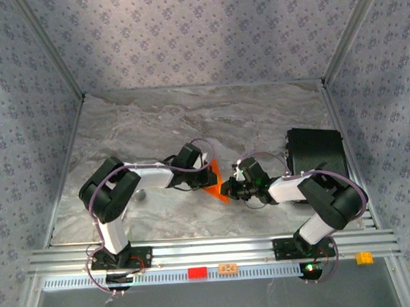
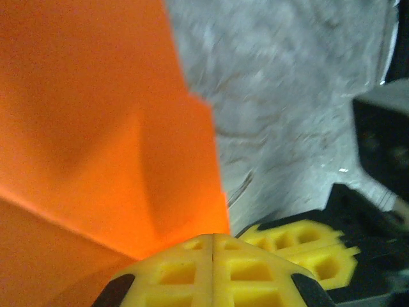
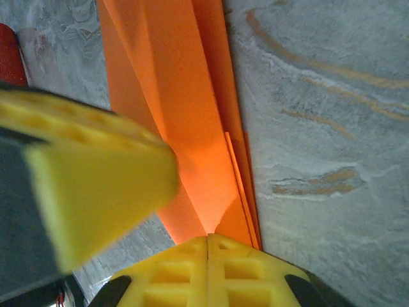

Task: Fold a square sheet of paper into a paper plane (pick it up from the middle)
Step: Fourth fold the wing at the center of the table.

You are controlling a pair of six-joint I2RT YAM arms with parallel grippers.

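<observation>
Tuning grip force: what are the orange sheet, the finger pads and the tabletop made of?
Orange paper: thin matte paper, holds sharp creases. Finger pads: yellow, waffle-gridded, likely soft rubber or foam. Tabletop: grey marble-look veining, possibly laminate.

The left arm (image 1: 118,192) and right arm (image 1: 317,196) are showing white tubes between bulky black joints, with thin purple cables (image 1: 211,145) looping alongside. The left gripper (image 2: 213,249) and right gripper (image 3: 209,246) are wearing yellow waffle-grid pads (image 2: 179,272).

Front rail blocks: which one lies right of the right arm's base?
The small yellow block, at the front rail's far right end; the red rectangular block and the tan block sit near its middle.
</observation>
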